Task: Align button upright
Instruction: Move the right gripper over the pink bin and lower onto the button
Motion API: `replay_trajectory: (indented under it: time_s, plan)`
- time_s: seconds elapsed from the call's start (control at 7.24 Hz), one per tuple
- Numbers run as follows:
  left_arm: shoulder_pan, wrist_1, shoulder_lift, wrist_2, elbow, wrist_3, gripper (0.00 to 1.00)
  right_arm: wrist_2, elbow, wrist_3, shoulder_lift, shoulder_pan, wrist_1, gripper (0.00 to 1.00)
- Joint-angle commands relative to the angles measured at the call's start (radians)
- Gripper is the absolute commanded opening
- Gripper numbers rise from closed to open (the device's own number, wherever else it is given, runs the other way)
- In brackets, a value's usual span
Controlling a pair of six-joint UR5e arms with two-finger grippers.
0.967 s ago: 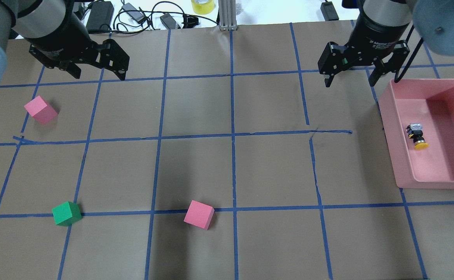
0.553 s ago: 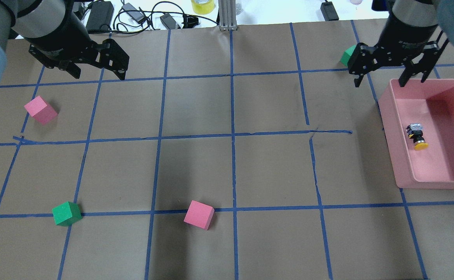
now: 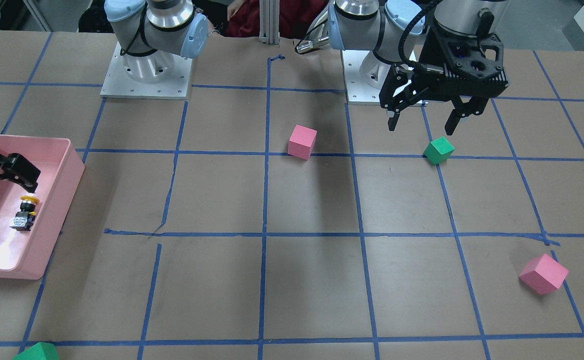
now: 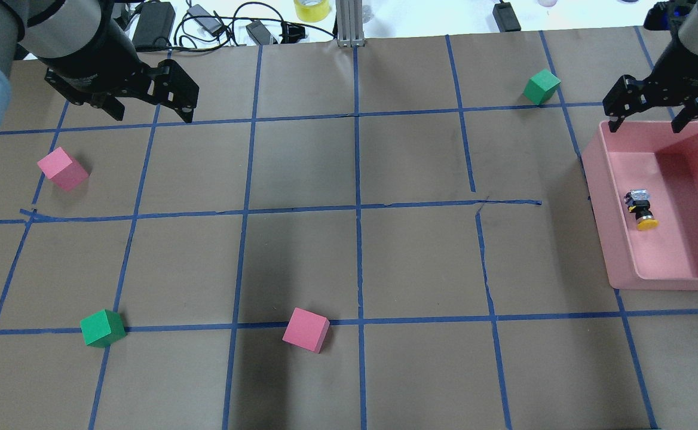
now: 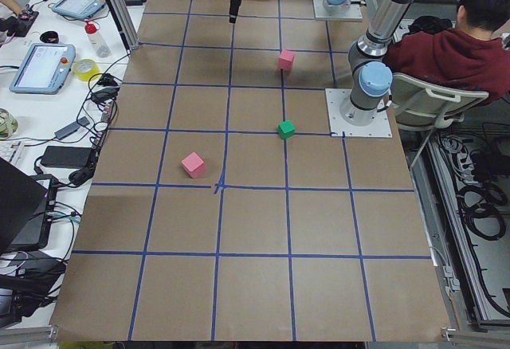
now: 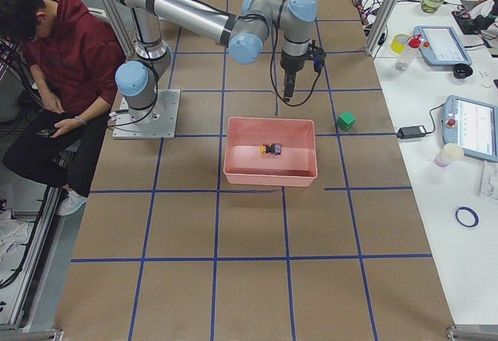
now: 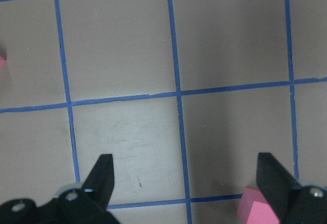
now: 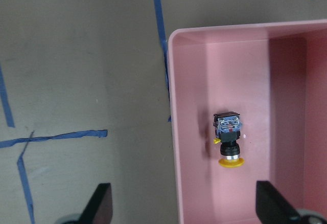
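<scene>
My right gripper (image 4: 648,126) is spread wide and empty, hovering over the far rim of the pink bin (image 4: 677,251). The button (image 4: 640,210) lies on its side on the bin floor, not upright: yellow cap toward my base, grey block away, clear of my fingers. My left gripper (image 4: 152,116) is also spread and empty above the surface (image 4: 409,251). Far green cube (image 4: 541,86) sits near the bin's far corner. Far pink cube (image 4: 63,169), near green cube (image 4: 103,328) and near pink cube (image 4: 306,329) are well apart from the bin.

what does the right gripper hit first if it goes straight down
Probably the pink bin's rim, which runs between the right gripper's fingers; the button lies off that line. Depth is unclear.
</scene>
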Motion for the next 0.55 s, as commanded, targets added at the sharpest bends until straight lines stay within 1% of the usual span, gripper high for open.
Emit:
replay_trajectory:
  time_s: [0.0,0.14,0.41]
  plan:
    - [0.0,0.0,0.0,0.0,0.0,0.0,1.0,0.006,0.087,-0.051,0.047,-0.092,-0.151,1.0]
    - [0.0,0.0,0.001,0.0,-0.002,0.0,1.0,0.012,0.093,-0.086,0.073,-0.134,-0.164,1.0]
    - [0.0,0.0,0.001,0.0,0.0,0.0,1.0,0.011,0.095,-0.125,0.111,-0.169,-0.173,1.0]
